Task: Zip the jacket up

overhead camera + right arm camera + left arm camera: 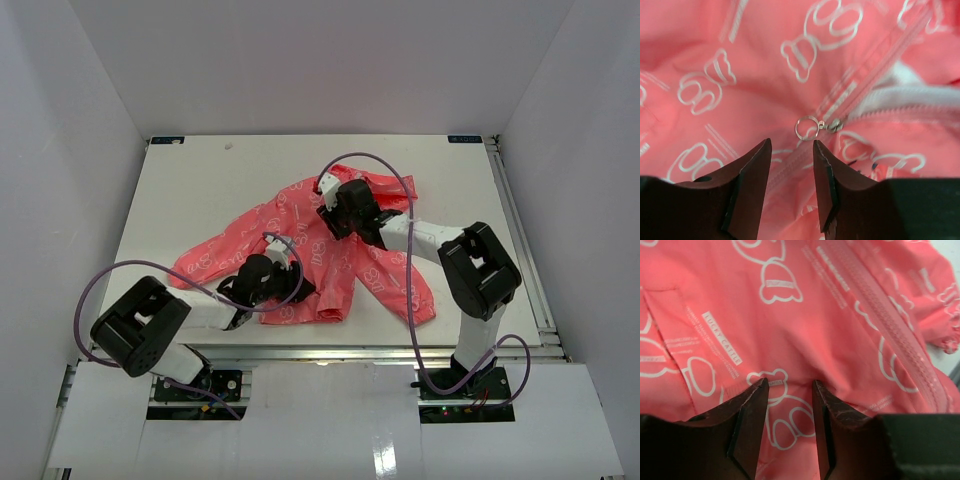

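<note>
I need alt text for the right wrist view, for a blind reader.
The right gripper is open over the coral-pink jacket, just short of the zipper's metal ring pull. Past the slider, white lining shows.

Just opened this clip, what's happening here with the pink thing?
Two robot arms are working on a pink jacket spread on the table. The right tool hangs open just short of the ring pull of the zipper, not gripping it. The zipper is closed on the near side of the pull and gapes beyond it. The left tool is open over the jacket's lower front.
</note>
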{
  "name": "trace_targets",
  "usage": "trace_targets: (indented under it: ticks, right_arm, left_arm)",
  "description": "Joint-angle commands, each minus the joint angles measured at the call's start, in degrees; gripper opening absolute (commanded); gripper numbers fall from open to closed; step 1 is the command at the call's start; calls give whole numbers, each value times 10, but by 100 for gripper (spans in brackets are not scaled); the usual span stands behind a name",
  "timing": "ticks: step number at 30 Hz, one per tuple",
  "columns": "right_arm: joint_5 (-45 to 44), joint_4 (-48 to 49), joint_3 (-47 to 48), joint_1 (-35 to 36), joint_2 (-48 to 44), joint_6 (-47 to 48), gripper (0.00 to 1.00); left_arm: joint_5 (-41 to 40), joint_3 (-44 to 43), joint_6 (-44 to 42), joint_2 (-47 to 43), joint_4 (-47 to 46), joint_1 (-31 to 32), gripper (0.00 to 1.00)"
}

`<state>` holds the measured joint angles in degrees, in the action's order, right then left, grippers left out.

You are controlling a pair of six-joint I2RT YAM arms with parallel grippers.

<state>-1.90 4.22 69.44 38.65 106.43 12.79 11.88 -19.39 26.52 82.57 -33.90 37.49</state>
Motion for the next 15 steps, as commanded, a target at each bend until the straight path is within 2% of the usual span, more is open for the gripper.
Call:
trace_targets:
  ticks: [1,4,6,9,12,15]
  right_arm:
    - [-25,45,-57,7,-29,-54,42]
    - [-26,94,-122,21,-56,-110,40]
    - [-32,110,-156,32,-69,-150,42]
    - [-28,156,-202,63,-81,-183,42]
    - [-41,202,-219,105,-76,-215,51]
    - [-79,218,-224,130,-84,-232,51]
  left_arm:
    - [-115,15,20,-2,38,6,52]
    - [-202,1,27,-32,98,2,55]
    - [-233,-24,29,-47,138,-24,59]
    - [-176,-57,35,-51,167,-94,59]
    - [-154,-83,2,-87,192,-110,60]
    - [-101,-102,-33,-130,219,-108,62]
